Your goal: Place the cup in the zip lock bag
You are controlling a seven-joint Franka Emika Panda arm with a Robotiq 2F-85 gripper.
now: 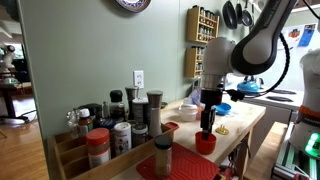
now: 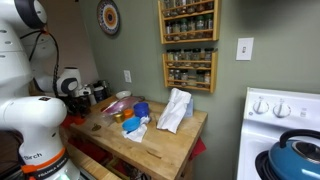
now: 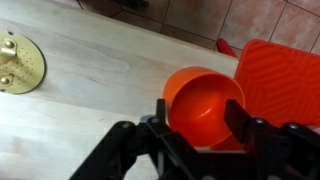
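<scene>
The orange cup (image 3: 205,105) stands upright on the wooden counter (image 3: 90,90), seen from above in the wrist view. It shows as a small red cup (image 1: 205,143) near the counter's front edge in an exterior view. My gripper (image 3: 200,112) is open, with one finger on each side of the cup's rim, just above it (image 1: 208,126). The zip lock bag (image 2: 175,110) is clear and pinkish and lies at the back of the counter in an exterior view. My gripper is at the left end of the counter in that view.
A red mat (image 3: 282,80) lies right beside the cup. A gold disc (image 3: 18,62) lies to its left. Spice jars and shakers (image 1: 125,125) crowd one end of the counter. A blue cup (image 2: 142,110) and small items sit near the bag. A stove with a blue kettle (image 2: 295,158) stands beside the counter.
</scene>
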